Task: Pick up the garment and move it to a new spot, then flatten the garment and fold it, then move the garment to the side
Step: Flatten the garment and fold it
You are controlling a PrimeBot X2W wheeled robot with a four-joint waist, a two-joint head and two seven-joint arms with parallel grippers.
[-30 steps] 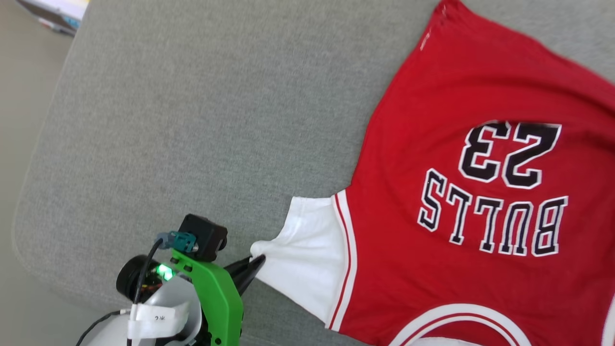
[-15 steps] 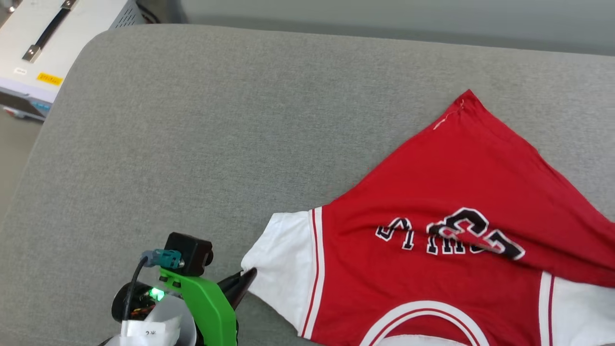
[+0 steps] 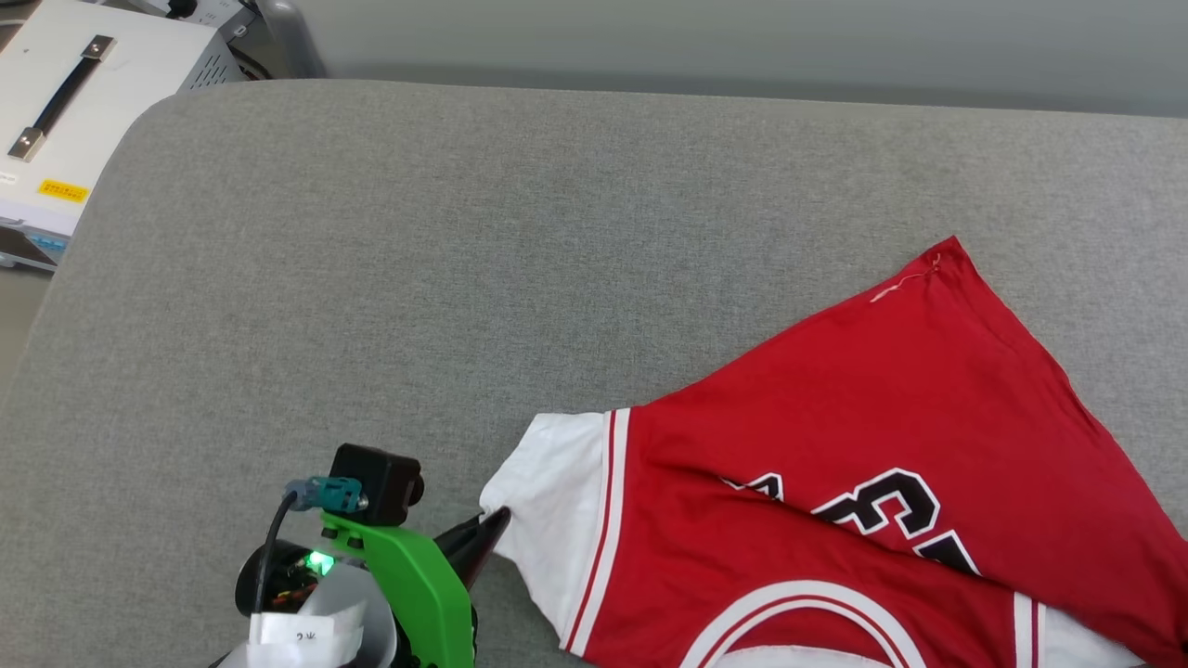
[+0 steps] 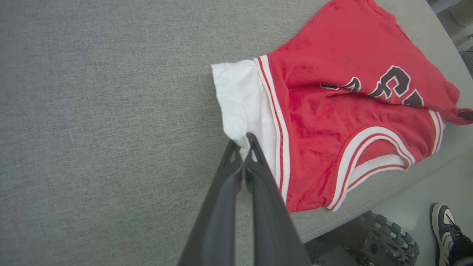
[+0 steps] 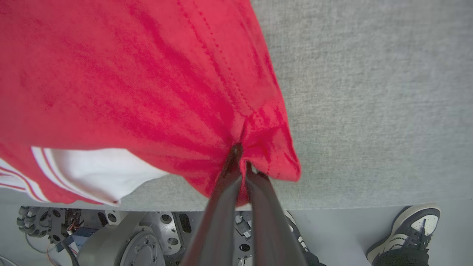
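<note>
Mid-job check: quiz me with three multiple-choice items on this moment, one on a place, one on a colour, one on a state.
1. Where does the left gripper grip the garment?
A. the white sleeve
B. the neckline
C. the printed number

2. What colour is the padded surface under it?
A. blue
B. grey
C. brown

3. How is the right gripper?
A. open above the cloth
B. shut on nothing
C. shut on red fabric

Key:
1 A, it pinches the sleeve's edge.
2 B, grey weave surrounds the garment.
3 C, red cloth bunches where its closed tips meet.
</note>
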